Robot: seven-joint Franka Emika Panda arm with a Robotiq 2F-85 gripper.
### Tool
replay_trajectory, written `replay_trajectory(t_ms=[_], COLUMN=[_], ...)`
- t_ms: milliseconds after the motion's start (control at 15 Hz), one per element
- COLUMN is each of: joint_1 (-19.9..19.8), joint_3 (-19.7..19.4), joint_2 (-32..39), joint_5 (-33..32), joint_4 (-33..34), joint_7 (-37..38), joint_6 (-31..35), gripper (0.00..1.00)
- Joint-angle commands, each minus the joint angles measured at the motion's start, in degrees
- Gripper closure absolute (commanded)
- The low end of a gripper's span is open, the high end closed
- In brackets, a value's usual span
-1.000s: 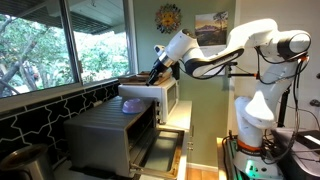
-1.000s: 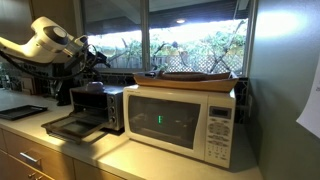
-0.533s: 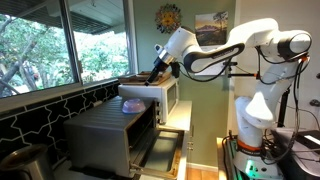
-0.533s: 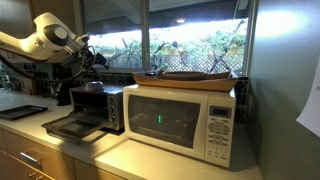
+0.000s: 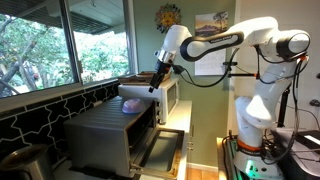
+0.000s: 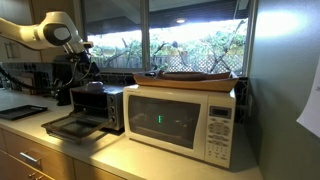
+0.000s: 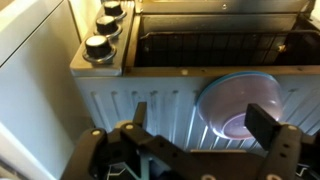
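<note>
Currently the empty claw [image 7: 200, 132] gapes wide above the lilac bowl [image 7: 245, 100].

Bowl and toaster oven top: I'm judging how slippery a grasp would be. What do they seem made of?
Bowl: probably glazed ceramic or glossy plastic, pale lilac, with a soft sheen; the look leaves it open.
Toaster oven top: sheet metal, dull grey, pressed into parallel ribs.
Its knobs: dark, likely plastic, with lighter, possibly metallic faces.
</note>
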Motion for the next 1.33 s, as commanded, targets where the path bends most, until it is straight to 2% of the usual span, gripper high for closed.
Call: replay_trajectory(t_ms=[0,67,133,200,267,533,600,733,933,1267], joint_1=[-2.12,-3.17,-2.94,-3.70,-3.50,-3.98,-4.75,-3.70,-3.06,-5.06], joint_3=[1.58,2.50,2.57,3.57,2.93,3.81,4.37,3.84,3.48,4.61], joint_2=[1.98,1.88,1.05,0.29,1.20,0.97,1.28,2.51,3.73,5.39], joint_5=[7.40,7.90,9.09,7.29,7.58,7.45,7.38,12.16,18.85,21.44], joint_4=[3.21,2.98,1.84,1.16,2.20,2.20,1.97,2.42,2.20,1.79], joint_7=[4.45,7.54,7.39,7.15,5.07,5.81,8.26,11.09,13.69,20.47], joint_6=[-5.24,-3.57,0.62,3.44,0.12,2.43,3.00,0.19,-0.39,-0.07], gripper=[0.00,0.00,0.00,0.00,0.00,0.00,0.00,0.00,0.00,0.00])
